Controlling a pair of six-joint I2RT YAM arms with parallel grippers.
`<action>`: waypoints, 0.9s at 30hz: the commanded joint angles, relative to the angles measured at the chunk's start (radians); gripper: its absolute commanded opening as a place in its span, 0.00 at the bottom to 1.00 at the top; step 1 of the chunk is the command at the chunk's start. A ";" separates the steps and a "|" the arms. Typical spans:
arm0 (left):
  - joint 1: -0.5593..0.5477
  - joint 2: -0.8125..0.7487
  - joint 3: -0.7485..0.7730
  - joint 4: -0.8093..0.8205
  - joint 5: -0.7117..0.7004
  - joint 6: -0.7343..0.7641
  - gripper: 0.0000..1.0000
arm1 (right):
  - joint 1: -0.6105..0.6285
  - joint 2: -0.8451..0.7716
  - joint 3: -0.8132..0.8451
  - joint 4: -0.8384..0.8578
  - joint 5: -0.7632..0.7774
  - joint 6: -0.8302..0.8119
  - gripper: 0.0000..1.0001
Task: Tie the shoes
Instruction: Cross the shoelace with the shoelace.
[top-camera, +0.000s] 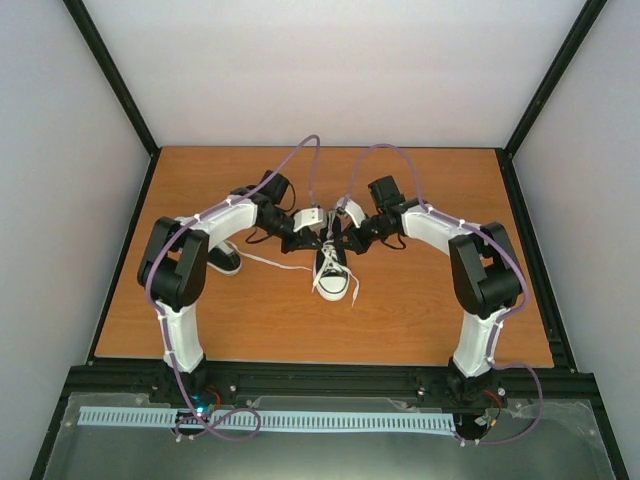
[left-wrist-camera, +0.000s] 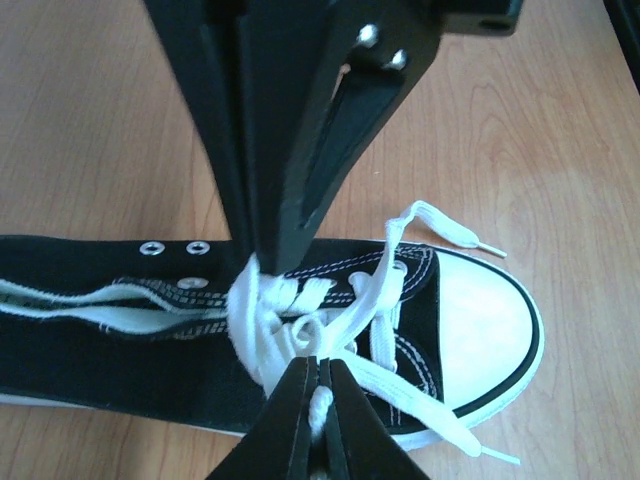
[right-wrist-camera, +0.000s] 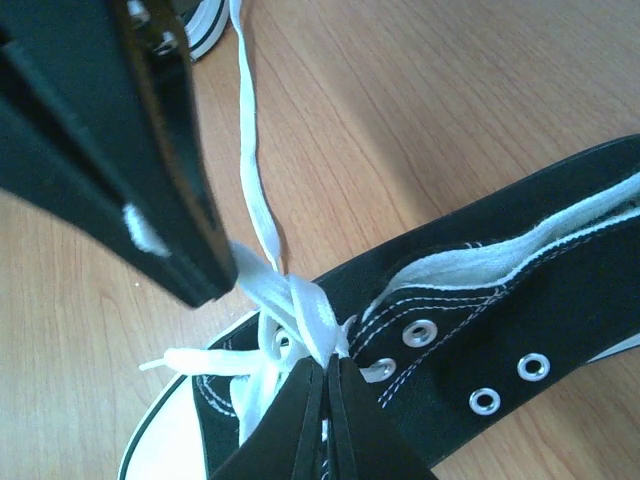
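We've got our left pincer (left-wrist-camera: 318, 388) pinched shut on the white laces (left-wrist-camera: 270, 320) right where they cross, and our right pincer (right-wrist-camera: 325, 375) clamped on the same bunch from the other side, tips almost meeting over the shoe (top-camera: 333, 285). That one sits mid-desk (top-camera: 420, 310), toe toward the arm bases. The other shoe (top-camera: 226, 262) lies off left, beside our left arm

I see left arm (top-camera: 176, 262) and right arm (top-camera: 486, 268) elbowed inward; left gripper (left-wrist-camera: 318, 385) clamped tight; right gripper (right-wrist-camera: 327, 378) likewise; tips adjacent.
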 joint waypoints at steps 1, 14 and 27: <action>0.013 -0.010 0.018 0.012 0.000 0.019 0.05 | 0.006 -0.062 -0.026 -0.009 -0.001 -0.031 0.03; -0.013 0.020 0.060 -0.007 -0.047 0.168 0.62 | 0.007 -0.055 -0.022 0.003 -0.029 -0.025 0.03; -0.051 0.091 0.105 -0.075 -0.045 0.274 0.61 | 0.007 -0.063 -0.026 0.002 -0.027 -0.023 0.03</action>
